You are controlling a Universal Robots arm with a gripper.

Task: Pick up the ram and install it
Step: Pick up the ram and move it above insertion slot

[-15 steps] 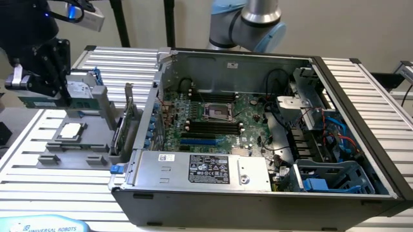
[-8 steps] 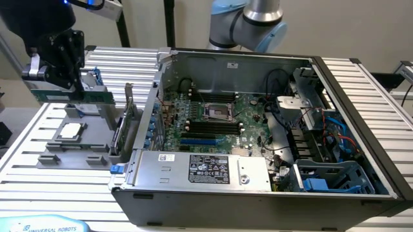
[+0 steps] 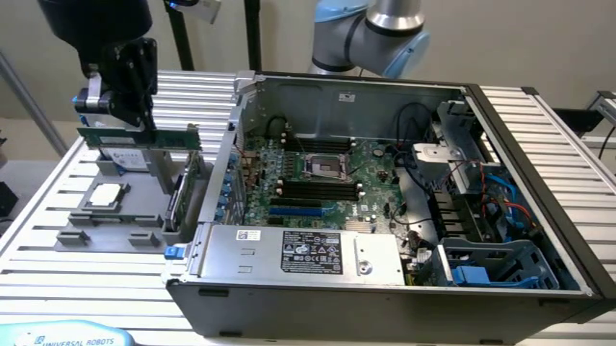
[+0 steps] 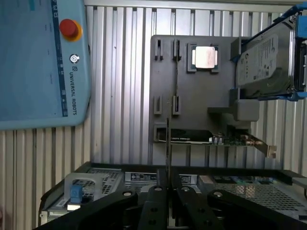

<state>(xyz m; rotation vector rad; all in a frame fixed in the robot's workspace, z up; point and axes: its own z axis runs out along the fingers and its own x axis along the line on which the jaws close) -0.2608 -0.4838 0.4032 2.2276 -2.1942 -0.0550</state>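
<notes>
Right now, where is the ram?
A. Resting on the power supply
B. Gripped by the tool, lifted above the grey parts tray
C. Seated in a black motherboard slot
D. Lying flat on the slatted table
B: the ram hangs clamped in the tool, clear of the grey parts tray beneath it and outside the computer case.

A plain pale wall (image 3: 539, 43) closes the far side. A ribbed aluminium table (image 3: 77, 288) spans the scene, evenly lit, with two black poles (image 3: 179, 43) behind it at the exterior view's left.
</notes>
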